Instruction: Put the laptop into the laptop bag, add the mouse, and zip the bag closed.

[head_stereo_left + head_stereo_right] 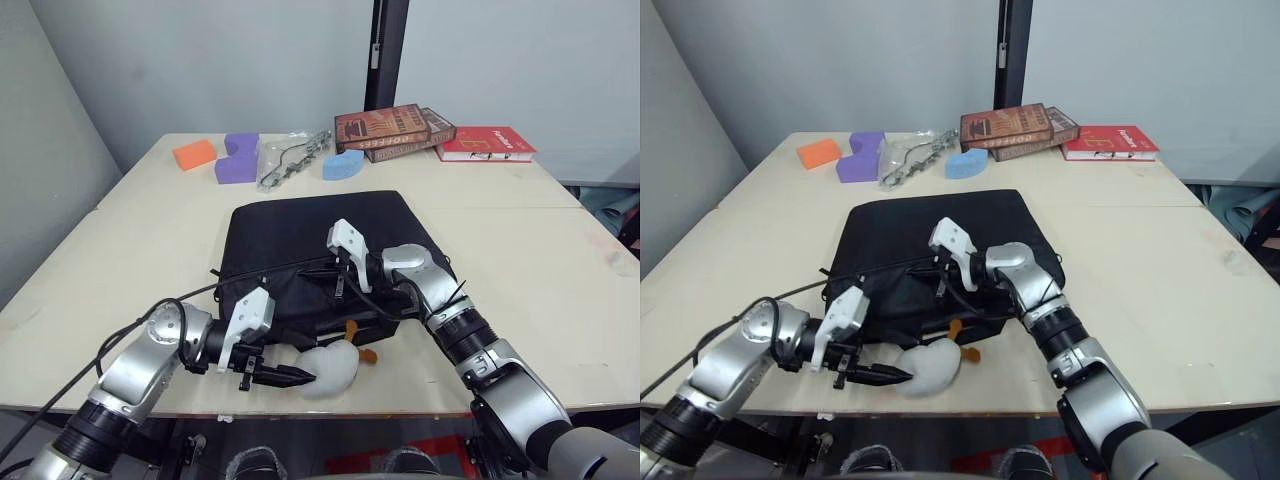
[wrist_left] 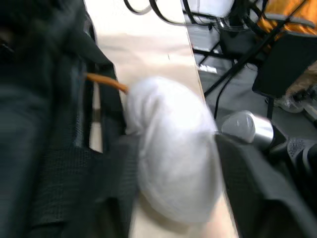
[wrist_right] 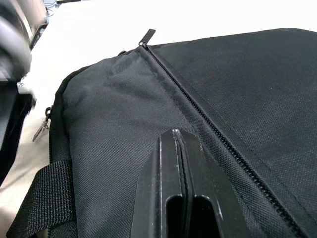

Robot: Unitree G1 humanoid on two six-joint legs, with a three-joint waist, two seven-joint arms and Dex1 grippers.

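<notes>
Laptop bag (image 1: 300, 240): was laid flat on the table (image 1: 540, 270), handles toward the near edge.
Right gripper (image 3: 178, 141): was held over the bag's top panel beside its zipper (image 3: 198, 111), fingers pressed together, nothing gripped.
Left gripper (image 1: 295, 376): was set at the near table edge, fingertips against the white soft toy (image 1: 330, 368); it was about half open.

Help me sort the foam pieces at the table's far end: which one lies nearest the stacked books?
The light blue foam piece; it lies beside the brown books, while the purple and orange foam pieces lie farther left.
</notes>
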